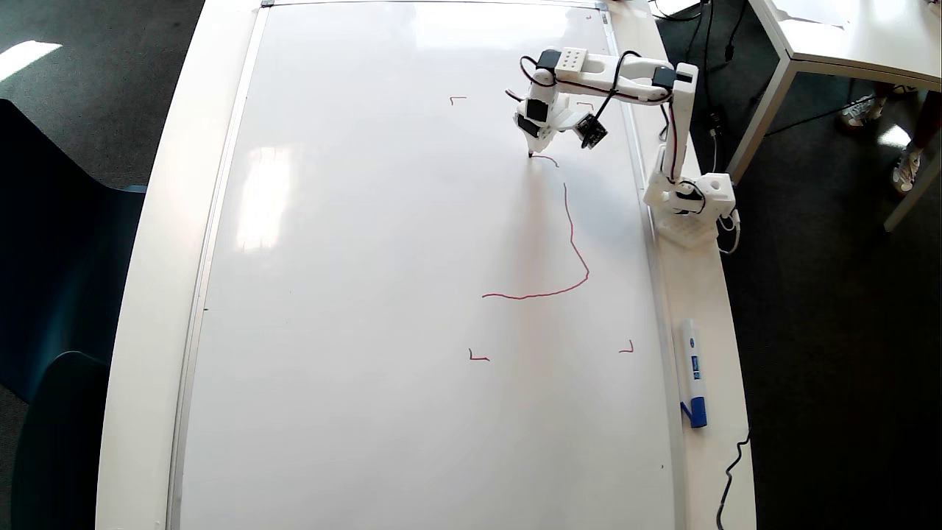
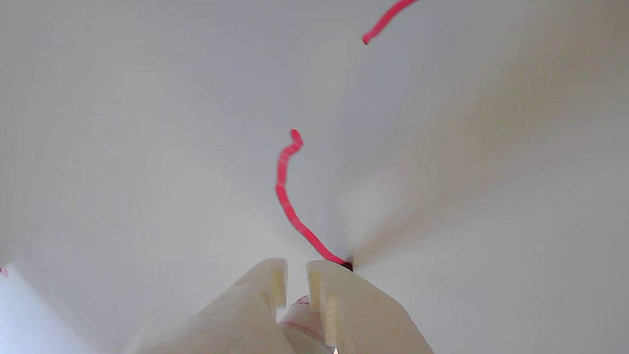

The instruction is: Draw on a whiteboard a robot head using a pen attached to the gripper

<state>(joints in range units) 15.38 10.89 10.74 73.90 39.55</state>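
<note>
A white robot arm's claw [image 1: 531, 140] presses a pen [image 2: 305, 314] to the whiteboard [image 1: 368, 294] at the upper middle of the overhead view, its tip touching the end of a short red stroke [image 1: 546, 159]. The wrist view shows the two jaws drawn close on the pen's white barrel with its red band, the dark tip [image 2: 348, 266] meeting the board just ahead of them. The robot head [image 1: 567, 250] is only begun: one wobbly line runs down the right side and curves left along the near edge, apart from the short stroke. A corner mark [image 1: 478, 357] lies nearer. The pen looks light and stiff and the glossy board slippery, so a firm hold low on the barrel should steady the line. A blue-capped marker [image 1: 692, 372] lies on the counter [image 1: 147, 294], right of the board.
</note>
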